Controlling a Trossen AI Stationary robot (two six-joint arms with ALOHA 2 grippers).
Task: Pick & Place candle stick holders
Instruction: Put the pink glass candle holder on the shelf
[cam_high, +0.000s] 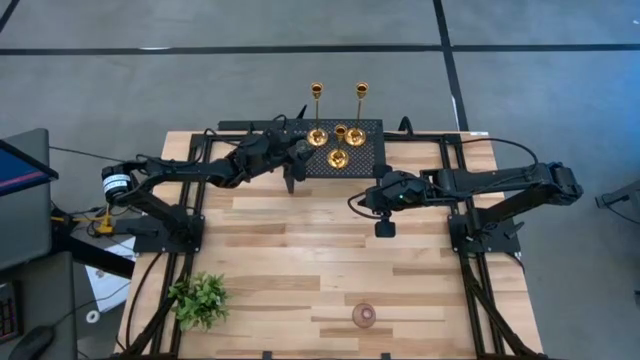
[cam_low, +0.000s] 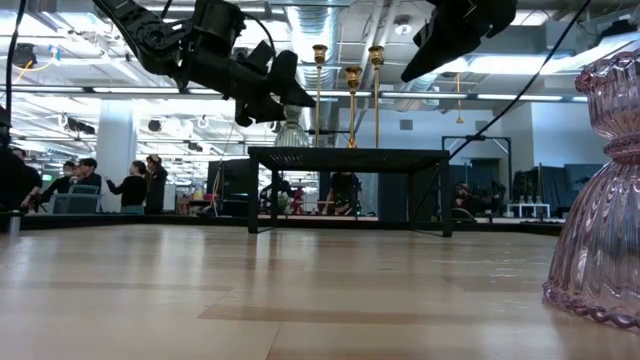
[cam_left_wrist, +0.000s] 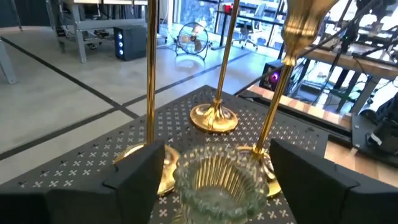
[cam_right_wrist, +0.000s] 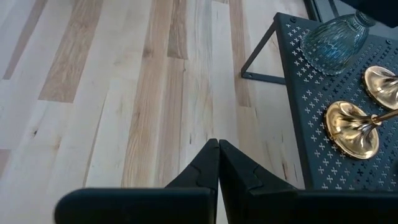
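Observation:
Three gold candlesticks (cam_high: 340, 140) stand by their round bases on the black perforated rack (cam_high: 370, 165) at the table's far middle. A grey-green ribbed glass cup (cam_left_wrist: 217, 180) sits on the rack's left corner; it also shows in the right wrist view (cam_right_wrist: 336, 37). My left gripper (cam_high: 297, 152) is open, with one finger on each side of the cup's rim and a small gap showing at each. My right gripper (cam_high: 365, 200) is shut and empty, hovering over the table just near of the rack. A pinkish ribbed cup (cam_high: 364, 315) stands near the table's front edge.
A small leafy plant (cam_high: 200, 298) stands at the table's front left. The rack's top stands raised on thin legs (cam_low: 350, 155). Bare wood lies between the rack and the pinkish cup (cam_low: 600, 200). People stand in the room beyond the table (cam_low: 130, 185).

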